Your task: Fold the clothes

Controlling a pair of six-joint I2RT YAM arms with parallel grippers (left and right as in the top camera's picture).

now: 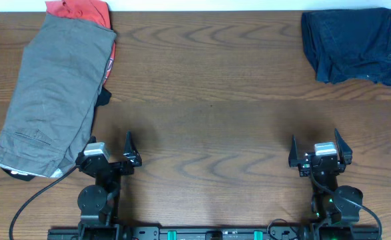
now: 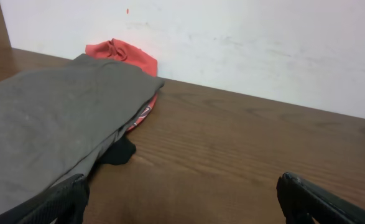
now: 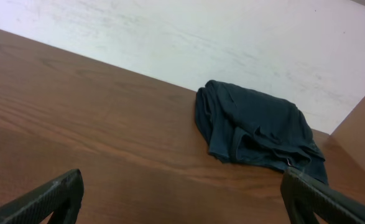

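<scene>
Folded grey-olive shorts (image 1: pixel 52 93) (image 2: pixel 39 118) lie at the table's left on top of a red-orange T-shirt (image 1: pixel 82 10) (image 2: pixel 129 55), which shows past their far end. A dark navy garment (image 1: pixel 350 44) (image 3: pixel 257 127) lies crumpled at the far right. My left gripper (image 1: pixel 108 141) (image 2: pixel 182 199) hovers well above the table at the front left, just right of the shorts' waistband corner, open and empty. At the front right my right gripper (image 1: pixel 314 143) (image 3: pixel 182 196) is also open with nothing between its fingers, well short of the navy garment.
A small black piece of cloth (image 1: pixel 104 97) (image 2: pixel 117 152) pokes out from under the shorts' right edge. A white wall (image 2: pixel 263 43) runs along the table's far edge. Bare wooden tabletop (image 1: pixel 208 100) stretches between the two piles.
</scene>
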